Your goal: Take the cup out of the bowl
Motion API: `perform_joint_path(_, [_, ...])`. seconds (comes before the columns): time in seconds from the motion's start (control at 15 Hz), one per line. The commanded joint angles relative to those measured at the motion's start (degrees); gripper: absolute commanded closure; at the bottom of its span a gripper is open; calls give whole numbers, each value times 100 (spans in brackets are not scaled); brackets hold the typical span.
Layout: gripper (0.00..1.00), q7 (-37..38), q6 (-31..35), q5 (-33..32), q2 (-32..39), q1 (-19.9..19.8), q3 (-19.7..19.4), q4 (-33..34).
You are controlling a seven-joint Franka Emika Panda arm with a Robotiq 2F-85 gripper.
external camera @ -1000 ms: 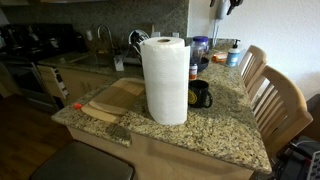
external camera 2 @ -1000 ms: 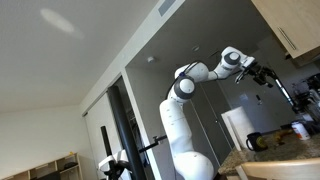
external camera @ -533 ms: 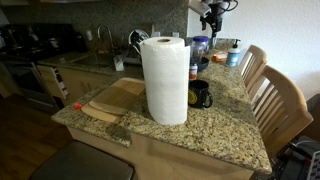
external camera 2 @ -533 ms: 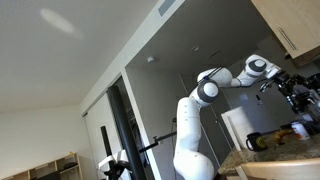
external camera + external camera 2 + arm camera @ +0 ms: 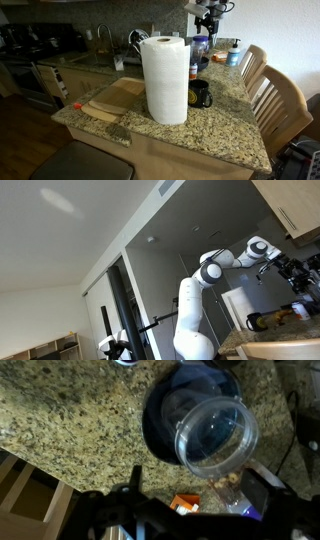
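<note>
In the wrist view a clear plastic cup [image 5: 215, 432] stands tilted inside the dark, shallow round bowl [image 5: 160, 422] on the granite counter. My gripper [image 5: 198, 480] hangs above them with its two dark fingers spread wide, empty, touching nothing. In an exterior view the gripper [image 5: 207, 16] is high over the far end of the counter, above the cup [image 5: 200, 46]; the bowl [image 5: 201, 62] is partly hidden behind the paper towel roll. In the other exterior view the gripper [image 5: 296, 272] is at the right edge; cup and bowl do not show there.
A tall paper towel roll [image 5: 165, 80] stands mid-counter, a black mug with a yellow emblem [image 5: 200, 95] beside it. A wooden cutting board [image 5: 112, 100] lies near the counter edge. Wooden chairs [image 5: 280, 105] stand alongside. An orange packet [image 5: 185, 505] lies near the bowl.
The arm has swung in over the far end of the counter and come down a little; the gripper now hangs above the cup. Cup and bowl have not moved.
</note>
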Motion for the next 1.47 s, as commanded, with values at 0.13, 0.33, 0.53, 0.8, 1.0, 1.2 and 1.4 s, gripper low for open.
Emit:
perform_joint_path(0.13, [0, 1, -6, 2, 48, 16, -2, 15])
perform_joint_path(0.33, [0, 83, -203, -45, 207, 49, -41, 195])
perform_joint_path(0.53, [0, 164, -991, 60, 1007, 191, -367, 768])
perform_joint_path(0.8, [0, 105, -755, 114, 917, 214, -424, 483])
perform_joint_path(1.0, [0, 158, -784, 34, 988, 134, -297, 602])
perform_joint_path(1.2, [0, 158, -848, 34, 980, 139, -297, 675])
perform_joint_path(1.4, [25, 158, -835, 29, 992, 138, -299, 673])
